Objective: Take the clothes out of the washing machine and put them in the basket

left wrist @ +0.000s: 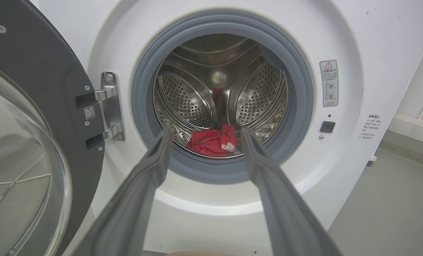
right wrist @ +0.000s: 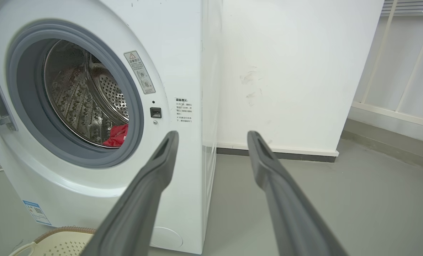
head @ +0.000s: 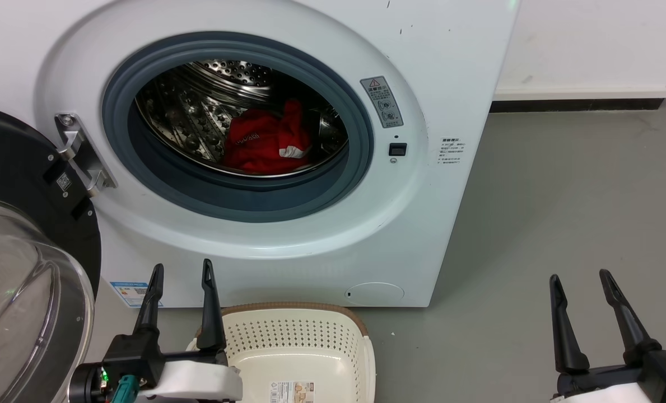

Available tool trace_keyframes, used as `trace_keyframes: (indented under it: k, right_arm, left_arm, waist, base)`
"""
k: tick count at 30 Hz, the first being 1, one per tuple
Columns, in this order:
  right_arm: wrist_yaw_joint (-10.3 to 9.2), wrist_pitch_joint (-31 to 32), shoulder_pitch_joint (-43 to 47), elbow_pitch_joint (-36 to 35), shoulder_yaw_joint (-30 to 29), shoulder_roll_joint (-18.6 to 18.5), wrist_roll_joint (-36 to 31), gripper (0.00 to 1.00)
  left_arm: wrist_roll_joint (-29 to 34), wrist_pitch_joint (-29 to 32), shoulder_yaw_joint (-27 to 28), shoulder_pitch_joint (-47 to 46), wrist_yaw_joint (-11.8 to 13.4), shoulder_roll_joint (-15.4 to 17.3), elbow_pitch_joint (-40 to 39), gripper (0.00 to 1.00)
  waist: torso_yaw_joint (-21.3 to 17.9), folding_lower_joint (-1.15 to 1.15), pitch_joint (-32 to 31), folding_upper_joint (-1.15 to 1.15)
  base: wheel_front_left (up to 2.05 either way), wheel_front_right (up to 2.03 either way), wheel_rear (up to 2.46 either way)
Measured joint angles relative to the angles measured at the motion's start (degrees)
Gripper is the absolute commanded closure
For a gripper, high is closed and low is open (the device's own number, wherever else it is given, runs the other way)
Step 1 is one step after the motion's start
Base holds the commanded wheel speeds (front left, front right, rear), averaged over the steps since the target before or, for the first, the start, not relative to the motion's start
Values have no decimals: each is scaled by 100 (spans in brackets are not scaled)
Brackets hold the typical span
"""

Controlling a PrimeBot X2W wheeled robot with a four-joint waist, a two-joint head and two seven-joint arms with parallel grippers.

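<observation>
lower left of the frame, the left tool point(head: 182, 266) stands spread and empty at the left rim of the basket point(head: 288, 309); lower right, the right tool point(head: 579, 275) is spread too, well aside. the clothes point(head: 265, 143) lie up-frame in the drum of the washing machine point(head: 456, 67), almost straight ahead of the left tool, which looks the nearer

Left pincer point(head: 182, 266): two long black fingers point(head: 212, 313), slim, tapering to blunt tips and broader at the foot. They seat in an angular black mount point(head: 136, 352). Behind it is a smooth white shell point(head: 198, 382). At my wrist are a teal plug point(head: 125, 387) and a small green light point(head: 104, 376). Right pincer point(head: 579, 275): same black fingers and mount. Seen close from the wrist views, the fingers read matte grey, with a shallow groove near each tip.
</observation>
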Motion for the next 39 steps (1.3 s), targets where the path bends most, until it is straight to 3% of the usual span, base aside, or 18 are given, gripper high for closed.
trace_keyframes:
  k: [12, 39]
  right_arm:
    - [0, -121, 54, -70, -9, -2, -266, 0]
    - [0, -123, 64, -22, -23, -3, -62, 0]
  left_arm:
    - [302, -114, -18, 66, 1, 0, -1, 0]
    - [286, -125, 65, 66, -60, 0, 220, 0]
  waist:
    - [17, 0, 20, 0]
    - [-13, 0, 44, 0]
  base:
    - [0, 0, 0]
    - [0, 0, 0]
